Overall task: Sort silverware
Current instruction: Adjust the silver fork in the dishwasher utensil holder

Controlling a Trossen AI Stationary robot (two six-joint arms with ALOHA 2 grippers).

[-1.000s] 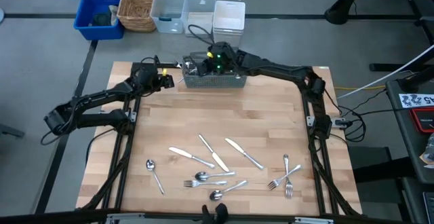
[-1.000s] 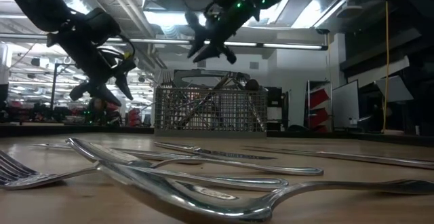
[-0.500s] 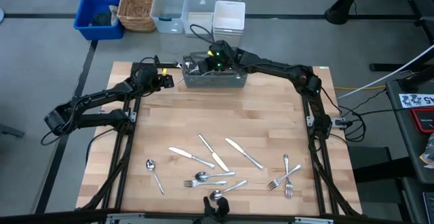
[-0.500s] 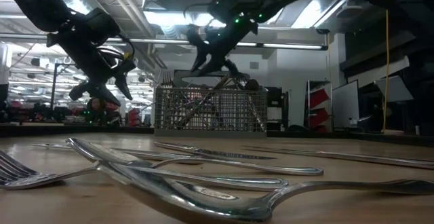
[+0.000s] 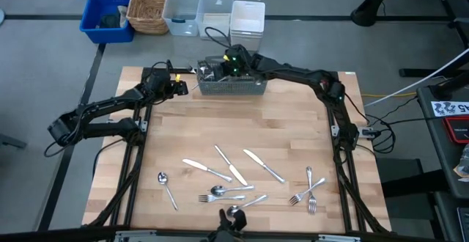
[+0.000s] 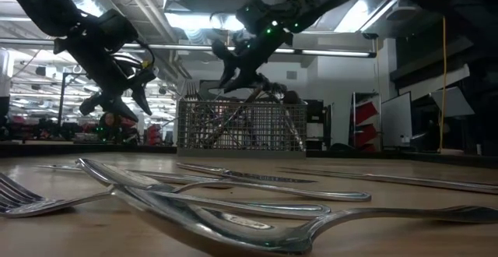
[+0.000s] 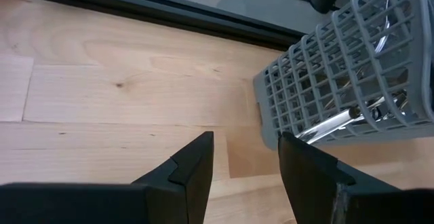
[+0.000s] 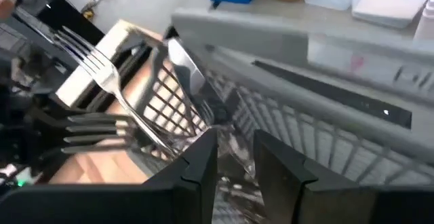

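The table [image 5: 293, 125] is the biggest thing here: a square of pale wooden planks with visible grain. At its far edge stands the grey grid basket [image 5: 233, 88], a boxy open-lattice caddy, and I place everything from it.

Two dark jointed arms reach in toward the basket. The right gripper [image 5: 218, 69] hangs over the basket's left part, just above its rim, with a green light glowing on its wrist. Whether its jaws are apart or clamped on a piece I cannot tell. The left gripper [image 5: 178, 88] hovers just beside the basket's left end, above the wood. Its jaws stand apart with nothing between them.

Beyond the basket, off the table, five containers sit in a row: a blue plastic bin [image 5: 106, 15], a woven wicker basket [image 5: 149, 7], two clear plastic tubs [image 5: 182, 11] and a white lidded box [image 5: 248, 18].

The silverware [image 5: 234, 180] is slim, shiny metal. Part of it stands inside the basket, handles and tines poking through the lattice. There a fork [image 8: 95, 64] shows four prongs close to the right wrist camera. I cannot count those pieces.

The rest lies loose on the near half of the table, well apart from the basket. As far as I can count there are nine pieces:

- **Knives:** three flat-bladed knives [image 5: 233, 170], fanned out side by side.
- **Spoons:** three round-bowled spoons [image 5: 165, 182], one off to the left alone.
- **Forks:** three forks [image 5: 308, 191], two of them crossing at the right.
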